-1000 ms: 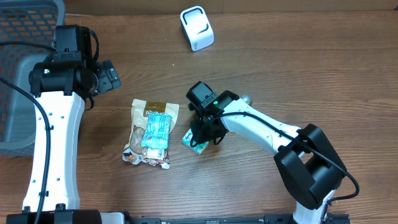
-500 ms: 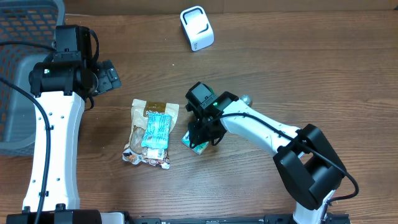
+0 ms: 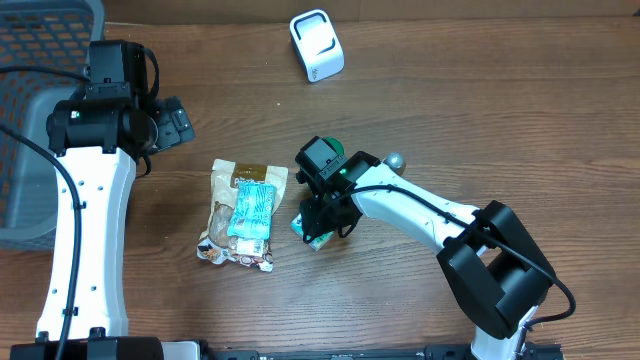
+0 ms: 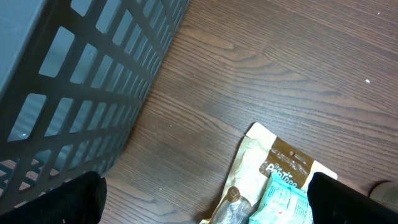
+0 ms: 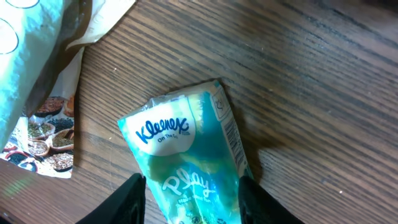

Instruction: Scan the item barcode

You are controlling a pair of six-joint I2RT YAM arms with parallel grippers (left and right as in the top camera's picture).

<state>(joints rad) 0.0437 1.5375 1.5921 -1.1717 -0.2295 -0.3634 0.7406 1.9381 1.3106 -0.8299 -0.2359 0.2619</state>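
One shift: right tool (image 5: 191,200) has edged left over the Kleenex pack (image 5: 186,140).

Tissue pack (image 5: 193,155) on table (image 3: 500,120) between right fingers (image 5: 127,202), snack bags (image 3: 240,212) left, scanner (image 3: 317,46) behind

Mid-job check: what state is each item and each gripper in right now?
Left gripper: jaws wide open, empty, beside the basket.
Right gripper: jaws straddle the Kleenex pack; grip unclear.
Kleenex pack: lying flat on the table, logo up.
Snack pouch: lying flat, teal packet on top.
Scanner: standing alone at the table's far side.
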